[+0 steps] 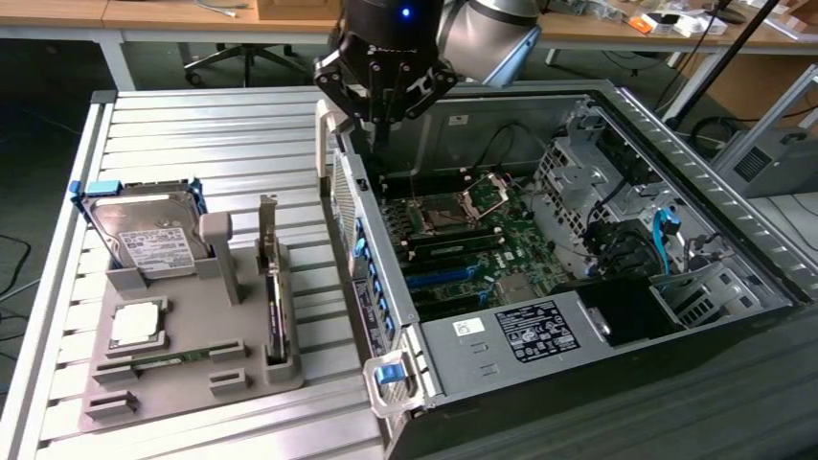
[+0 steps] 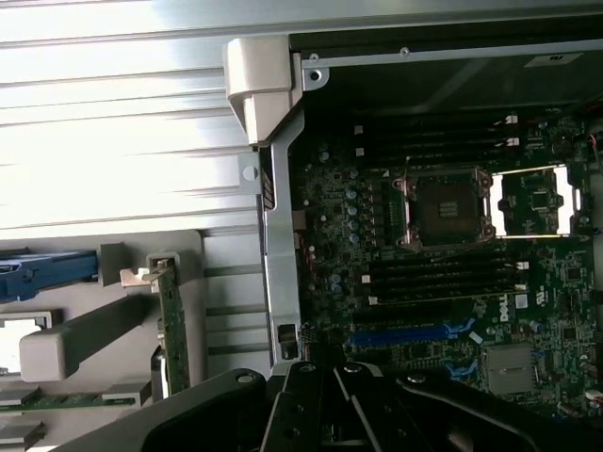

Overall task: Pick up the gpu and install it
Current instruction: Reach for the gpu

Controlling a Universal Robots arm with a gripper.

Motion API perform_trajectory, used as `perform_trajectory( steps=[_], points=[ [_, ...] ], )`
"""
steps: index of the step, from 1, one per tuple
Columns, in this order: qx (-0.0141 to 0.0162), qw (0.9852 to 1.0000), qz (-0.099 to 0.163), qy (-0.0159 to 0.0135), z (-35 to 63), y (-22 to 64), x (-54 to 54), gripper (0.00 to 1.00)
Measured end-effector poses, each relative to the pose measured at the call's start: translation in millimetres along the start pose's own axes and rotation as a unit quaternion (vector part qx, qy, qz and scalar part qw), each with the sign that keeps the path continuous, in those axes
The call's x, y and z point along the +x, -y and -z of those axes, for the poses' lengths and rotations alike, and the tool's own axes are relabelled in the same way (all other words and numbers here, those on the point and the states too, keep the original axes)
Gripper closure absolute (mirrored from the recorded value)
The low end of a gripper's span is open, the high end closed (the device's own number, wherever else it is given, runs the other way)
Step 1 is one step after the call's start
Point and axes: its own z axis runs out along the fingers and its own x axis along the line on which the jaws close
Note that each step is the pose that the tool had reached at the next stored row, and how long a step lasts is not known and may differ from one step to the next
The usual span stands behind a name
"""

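Note:
The gpu (image 1: 271, 273) stands on edge in a slot of the grey holder (image 1: 243, 383), its silver bracket strip pointing up. In the wrist view the gpu (image 2: 172, 330) is a thin green-edged card beside the computer case's wall. My gripper (image 1: 378, 134) hangs above the rear wall of the open computer case (image 1: 383, 316), off to the exterior view's right of the gpu and well apart from it. Its black fingers (image 2: 311, 395) are shut together with nothing between them. Inside the case, the motherboard (image 2: 443, 273) lies with its blue expansion slot (image 2: 400, 334) bare.
The holder also carries a silver hard drive (image 1: 147, 240) in a blue frame, a processor chip (image 1: 137, 326) and a narrow memory stick (image 1: 172, 362). The slatted white table (image 1: 205, 134) stretches behind the holder. Cables and drive cages (image 1: 639, 230) fill the case's far side.

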Motion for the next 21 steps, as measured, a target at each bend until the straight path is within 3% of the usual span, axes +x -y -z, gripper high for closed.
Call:
perform_trajectory(
  steps=[21],
  points=[
    [0.0,1.0,0.0,0.0,0.3,0.8,10.6,0.89]
  ],
)
